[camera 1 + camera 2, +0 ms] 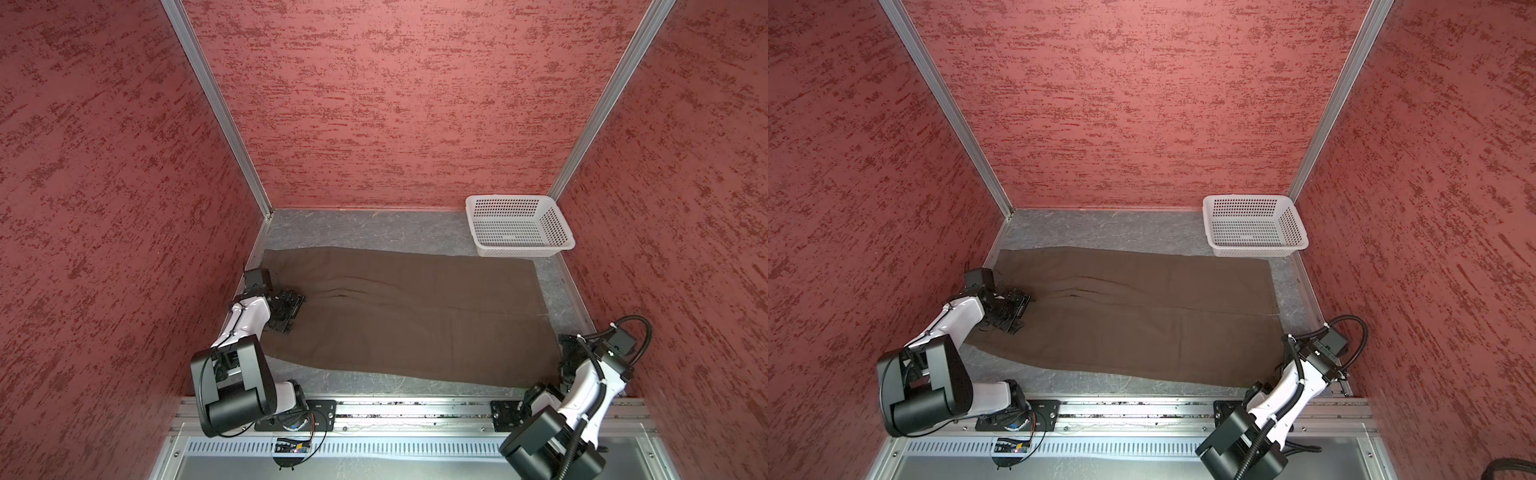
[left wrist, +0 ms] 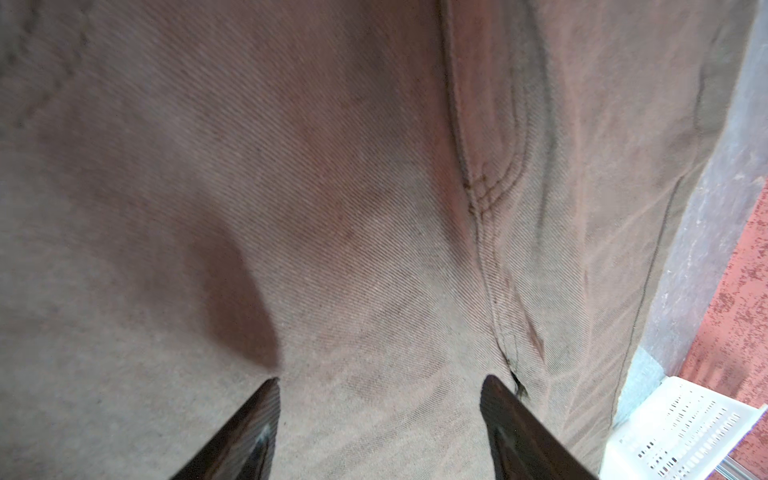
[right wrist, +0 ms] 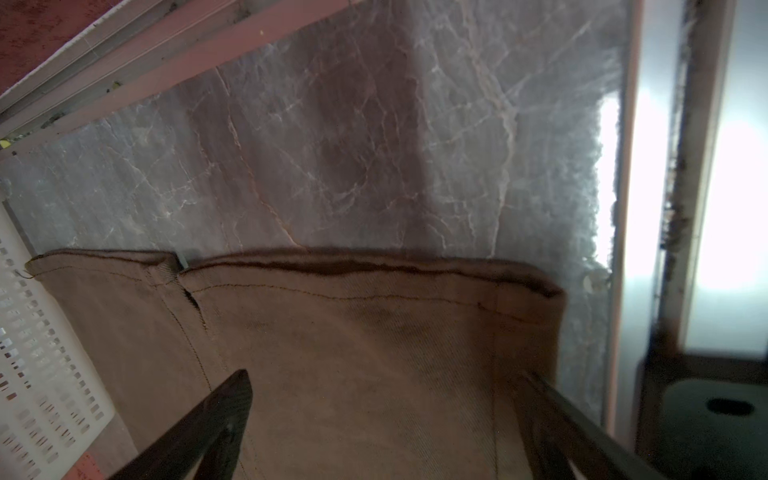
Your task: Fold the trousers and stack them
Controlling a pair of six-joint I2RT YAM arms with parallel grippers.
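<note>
Trousers (image 1: 407,316): dark brown, fine diagonal twill. Basket (image 1: 524,252): white, perforated. Counter (image 1: 374,230): grey, white-veined. Walls (image 1: 395,104): red, dark-red mottling.

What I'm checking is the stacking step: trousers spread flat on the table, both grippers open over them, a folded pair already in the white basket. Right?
Not quite: the white basket is empty, as both top views show. The trousers do lie spread flat on the table, with the left gripper and right gripper open over them.
</note>
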